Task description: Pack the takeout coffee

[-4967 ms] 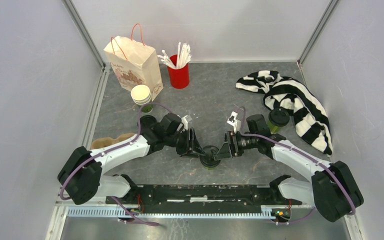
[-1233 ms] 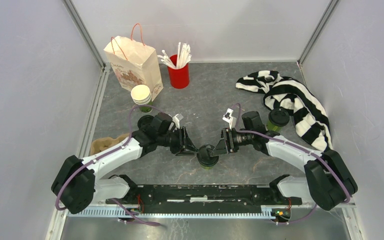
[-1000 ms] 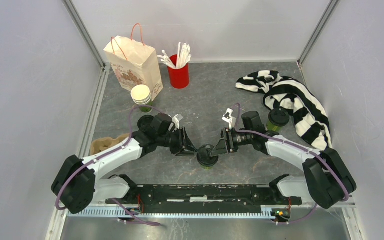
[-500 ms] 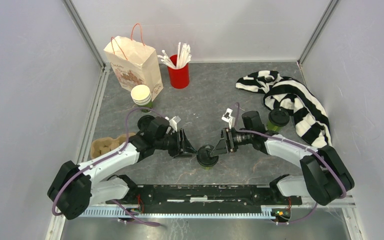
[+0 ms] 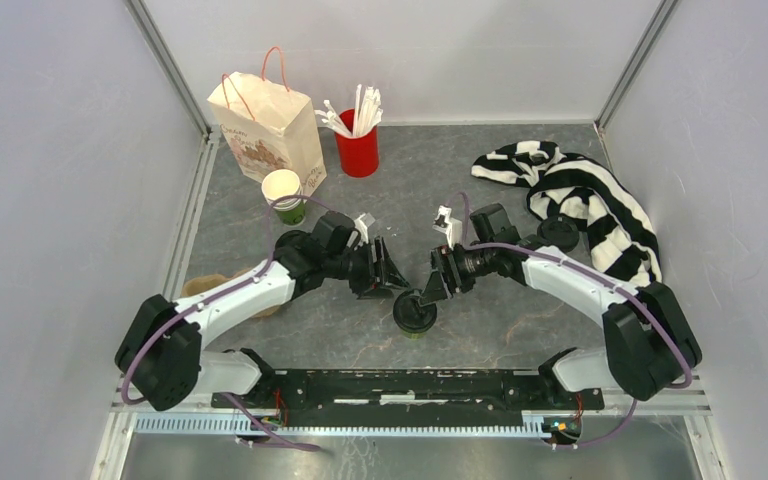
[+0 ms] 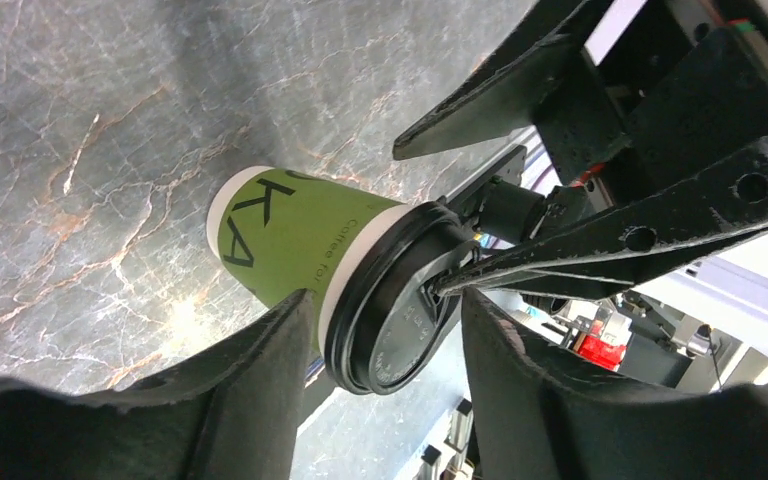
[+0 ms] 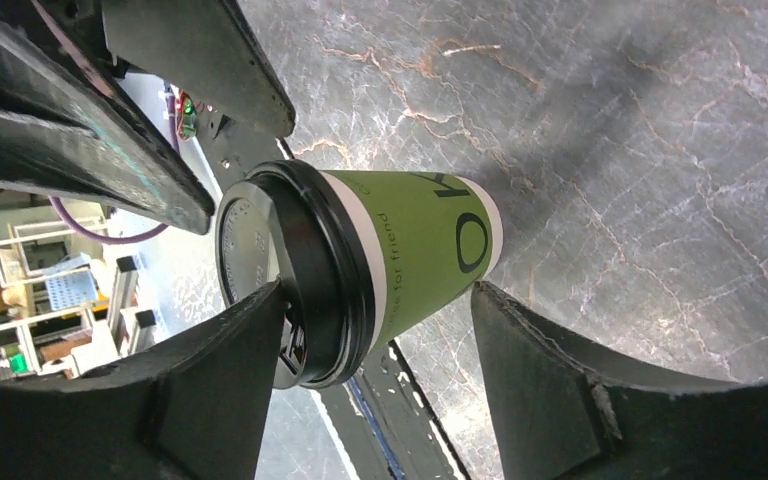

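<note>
One takeout coffee cup (image 5: 413, 318), green with a black lid, stands upright near the table's front middle. It also shows in the left wrist view (image 6: 290, 235) and the right wrist view (image 7: 415, 250). My left gripper (image 5: 390, 278) is open and empty, its tips just left of and behind the cup; the lid shows between its fingers in the left wrist view (image 6: 385, 300). My right gripper (image 5: 430, 287) is open and empty just behind the cup, which shows between its fingers in the right wrist view (image 7: 378, 292). The second lidded cup (image 5: 560, 233) stands behind my right arm, beside the cloth.
A paper bag (image 5: 265, 125) stands at the back left, with a red cup of white sticks (image 5: 358, 152) to its right. A stack of lidless green cups (image 5: 283, 192) stands in front of the bag. A brown cup carrier (image 5: 205, 288) lies under my left arm. A striped cloth (image 5: 585, 205) lies at the right.
Both grippers have drawn back from the sides of the near cup to its far side and come closer together. The cup has not moved.
</note>
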Robot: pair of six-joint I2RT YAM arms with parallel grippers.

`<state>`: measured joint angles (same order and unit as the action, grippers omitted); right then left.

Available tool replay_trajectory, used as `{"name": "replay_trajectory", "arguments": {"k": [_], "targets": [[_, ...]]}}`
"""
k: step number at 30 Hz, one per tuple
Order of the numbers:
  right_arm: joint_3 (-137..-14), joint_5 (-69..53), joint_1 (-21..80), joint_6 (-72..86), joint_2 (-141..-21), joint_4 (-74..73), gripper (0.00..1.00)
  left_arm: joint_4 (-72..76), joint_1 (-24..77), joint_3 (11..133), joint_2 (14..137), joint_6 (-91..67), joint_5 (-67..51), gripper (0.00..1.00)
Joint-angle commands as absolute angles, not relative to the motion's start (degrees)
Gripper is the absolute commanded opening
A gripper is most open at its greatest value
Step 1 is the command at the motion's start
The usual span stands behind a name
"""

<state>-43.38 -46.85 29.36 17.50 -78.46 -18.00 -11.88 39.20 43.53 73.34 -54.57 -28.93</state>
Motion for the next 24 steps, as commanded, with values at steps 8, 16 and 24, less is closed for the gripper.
{"name": "replay_trajectory", "arguments": {"k": [8, 16, 24], "targets": [[-53.41, -46.51, 31.69, 12.95, -86.96, -19.24, 0.59, -11.48, 43.13, 39.99, 68.93, -57.12, -27.94, 0.48], [-58.17, -45.04, 32.36, 8.96, -88.79, -25.3, 0.79, -11.29, 44.12, 37.93, 65.54, -59.77, -25.77, 0.51], [-54.96, -47.3, 28.09, 12.44, -82.96, -23.83, 0.96, -13.49, 43.97, 41.11, 66.7, -58.66, -22.72, 0.6]]}}
